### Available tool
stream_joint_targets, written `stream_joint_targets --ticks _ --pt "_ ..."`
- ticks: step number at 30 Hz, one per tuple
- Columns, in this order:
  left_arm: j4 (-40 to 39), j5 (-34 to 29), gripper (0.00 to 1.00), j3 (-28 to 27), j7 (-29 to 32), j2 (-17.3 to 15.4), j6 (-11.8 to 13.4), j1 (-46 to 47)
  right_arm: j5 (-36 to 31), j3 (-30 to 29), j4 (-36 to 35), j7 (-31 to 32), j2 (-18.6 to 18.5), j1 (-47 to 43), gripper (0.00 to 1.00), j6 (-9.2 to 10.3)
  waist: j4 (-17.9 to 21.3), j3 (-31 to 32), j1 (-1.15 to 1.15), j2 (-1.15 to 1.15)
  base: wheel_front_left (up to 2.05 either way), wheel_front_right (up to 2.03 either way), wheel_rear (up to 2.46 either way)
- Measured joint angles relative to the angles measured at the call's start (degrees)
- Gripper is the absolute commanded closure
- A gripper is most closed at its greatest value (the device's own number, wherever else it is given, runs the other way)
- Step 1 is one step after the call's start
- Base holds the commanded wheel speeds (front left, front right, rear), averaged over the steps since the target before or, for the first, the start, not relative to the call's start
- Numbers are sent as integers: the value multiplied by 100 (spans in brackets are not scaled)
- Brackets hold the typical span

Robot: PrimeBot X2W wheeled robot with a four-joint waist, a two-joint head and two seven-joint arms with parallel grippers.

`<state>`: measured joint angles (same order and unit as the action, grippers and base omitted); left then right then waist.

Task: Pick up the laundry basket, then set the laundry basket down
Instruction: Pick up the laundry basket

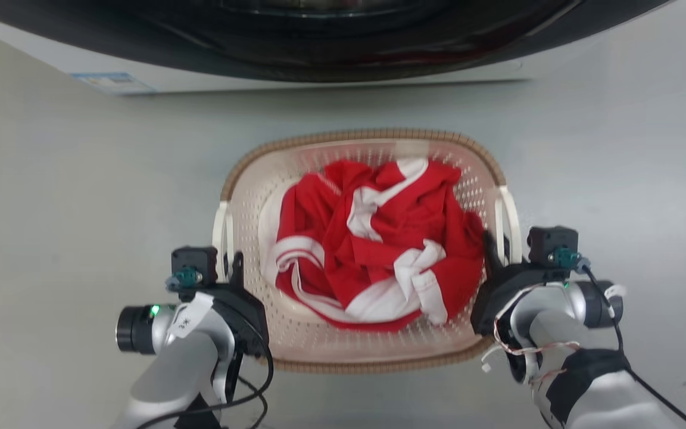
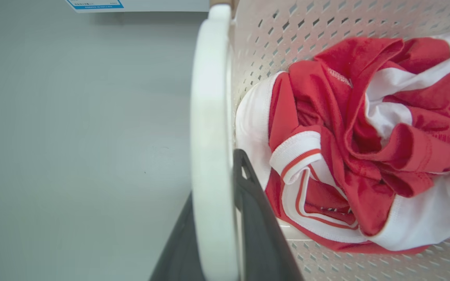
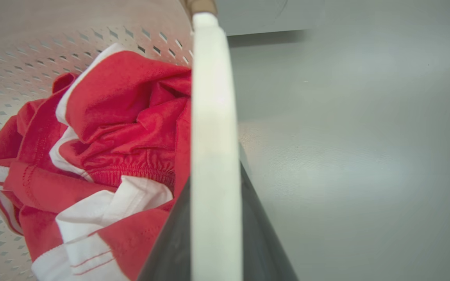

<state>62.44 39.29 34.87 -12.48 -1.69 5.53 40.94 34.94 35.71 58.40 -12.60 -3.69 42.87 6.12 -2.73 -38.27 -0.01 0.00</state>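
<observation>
So the laundry basket (image 1: 373, 138) sits dead centre between the two arms, and I can't tell if its bottom is off the floor (image 1: 69, 208). The left hand (image 1: 228, 262) is clenched on the basket's left handle (image 2: 209, 128), with one dark finger (image 2: 256, 218) inside the loop and the other outside, both pressed against it. The right hand (image 1: 498, 247) is doing the same on the right handle (image 3: 214, 117), grasping it snugly.

My take on doing the lift well: raise both sides together and level. Both hands hold thin loops about midway along the basket's sides, so I'd expect it to stay roughly balanced. The red and white clothes (image 1: 379, 238) are piled inside the basket and look light, so shifting weight probably isn't a big worry.

As for room, the washer (image 1: 319, 36) is just beyond the basket's far rim, so I wouldn't swing it forward. Bare floor runs left and right of the basket, which gives plenty of space to set it down.
</observation>
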Motion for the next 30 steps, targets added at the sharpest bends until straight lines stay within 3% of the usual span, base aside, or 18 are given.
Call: stream_joint_targets --ticks 30 --pt "410 667 100 695 1138 -22 -202 -1589 1291 1425 21 1414 19 -1667 100 96 154 2331 -1 -1 0 0 0"
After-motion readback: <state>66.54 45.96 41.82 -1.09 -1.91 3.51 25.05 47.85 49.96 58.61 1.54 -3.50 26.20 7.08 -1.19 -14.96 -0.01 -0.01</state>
